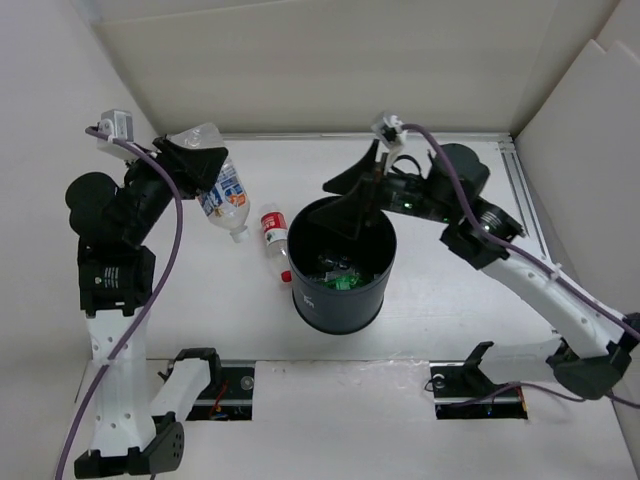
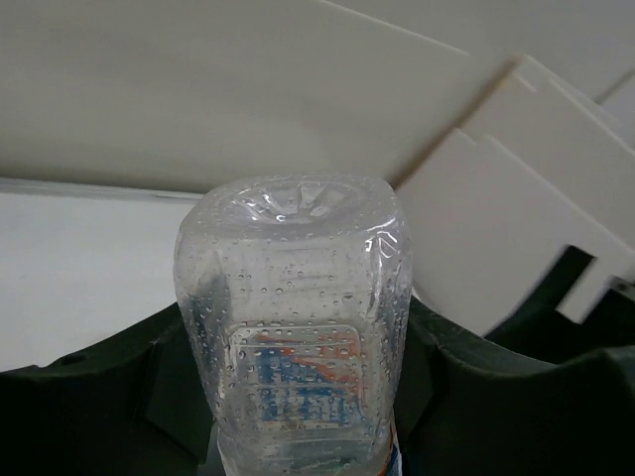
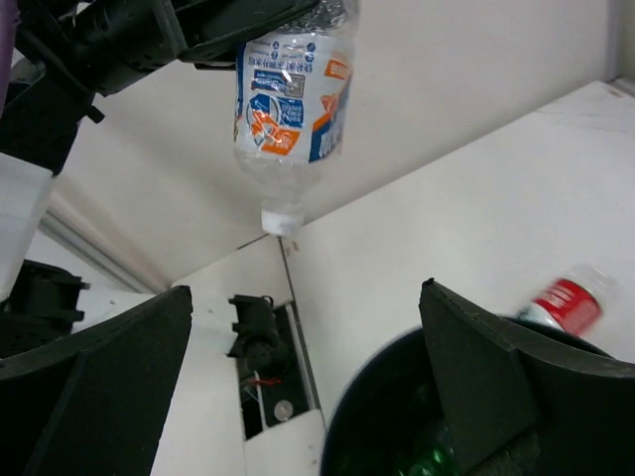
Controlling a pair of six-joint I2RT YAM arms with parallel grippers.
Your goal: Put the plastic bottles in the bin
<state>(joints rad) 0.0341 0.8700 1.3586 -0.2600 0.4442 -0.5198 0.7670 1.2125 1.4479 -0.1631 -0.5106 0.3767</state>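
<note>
My left gripper (image 1: 197, 160) is shut on a clear bottle with a blue and orange label (image 1: 224, 195) and holds it in the air, cap down, left of the bin. In the left wrist view the bottle's base (image 2: 293, 297) fills the space between the fingers. The black bin (image 1: 343, 300) stands mid-table with a green bottle (image 1: 345, 283) and other bottles inside. A red-label bottle (image 1: 272, 235) lies on the table against the bin's left side. My right gripper (image 1: 347, 200) is open and empty above the bin's far rim. The right wrist view shows the held bottle (image 3: 291, 99), the red-label bottle (image 3: 564, 302) and the bin rim (image 3: 367, 421).
White walls close in the back and both sides. Two dark recesses with clamps (image 1: 215, 385) (image 1: 478, 385) sit in the near table edge. A metal rail (image 1: 525, 210) runs along the right side.
</note>
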